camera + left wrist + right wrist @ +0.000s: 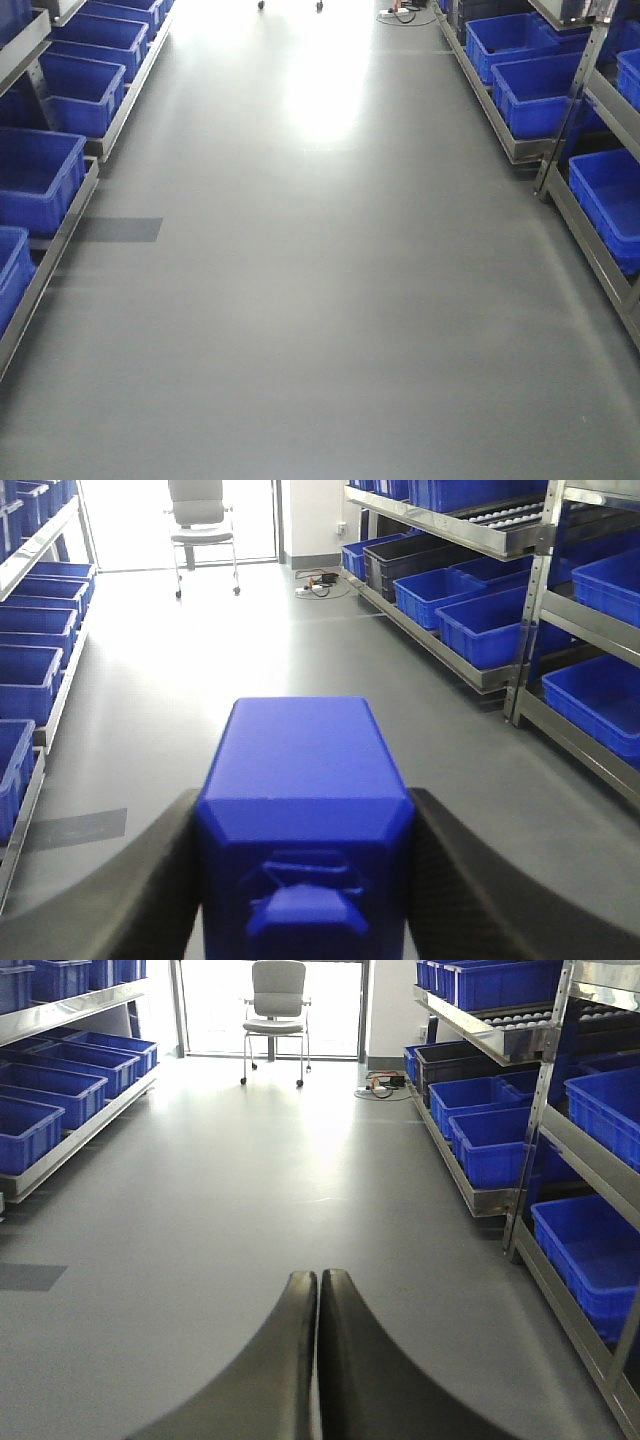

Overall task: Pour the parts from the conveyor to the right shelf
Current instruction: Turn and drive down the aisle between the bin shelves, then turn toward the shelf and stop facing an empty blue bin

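One blue part (305, 780) clamped in my left claw (305, 825); right claw (318, 1295) pressed together, empty. Carry level to right shelf (528, 630), tip slowly over bin (572, 692) rim.

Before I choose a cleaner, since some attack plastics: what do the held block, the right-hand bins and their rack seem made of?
The block looks like glossy blue moulded plastic: soft highlights, bevelled edges. The bins look similar, with shiny moulded rims. The rack looks like bare silvery metal, possibly stainless steel, judging by its dull sheen.
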Controlling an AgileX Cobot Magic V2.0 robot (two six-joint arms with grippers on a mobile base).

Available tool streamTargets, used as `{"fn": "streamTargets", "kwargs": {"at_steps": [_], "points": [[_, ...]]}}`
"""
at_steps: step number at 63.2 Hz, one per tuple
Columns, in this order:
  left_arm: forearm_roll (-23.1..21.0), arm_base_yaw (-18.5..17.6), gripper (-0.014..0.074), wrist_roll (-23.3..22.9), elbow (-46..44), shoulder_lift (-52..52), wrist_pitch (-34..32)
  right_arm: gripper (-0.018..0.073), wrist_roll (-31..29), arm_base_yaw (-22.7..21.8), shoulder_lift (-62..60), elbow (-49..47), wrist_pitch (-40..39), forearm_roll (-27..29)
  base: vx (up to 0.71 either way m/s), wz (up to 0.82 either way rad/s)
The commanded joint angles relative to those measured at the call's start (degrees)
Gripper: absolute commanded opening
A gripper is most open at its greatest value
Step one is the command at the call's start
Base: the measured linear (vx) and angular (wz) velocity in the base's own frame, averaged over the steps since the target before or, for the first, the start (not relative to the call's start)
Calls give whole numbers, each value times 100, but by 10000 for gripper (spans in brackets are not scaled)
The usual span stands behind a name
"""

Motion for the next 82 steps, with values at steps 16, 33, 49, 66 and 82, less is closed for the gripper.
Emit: {"fn": "streamTargets", "kwargs": {"at_steps": [16, 33, 49, 66, 82], "points": [[27, 2, -6, -54, -122, 64, -469, -9, -44, 12, -60, 84, -442, -39, 70, -8], [27, 2, -6, -54, -122, 64, -469, -9, -44, 12, -60, 84, -442, -39, 68, -5], [27, 2, -6, -54, -122, 64, -469, -9, -44, 12, -60, 84, -442, -39, 67, 8], [27, 2, -6, -54, -122, 64, -469, -9, -44, 12, -60, 84, -419, -39, 63, 11], [27, -3, -6, -54, -122, 64, -469, -9, -44, 12, -60, 84, -419, -39, 57, 9]]}}
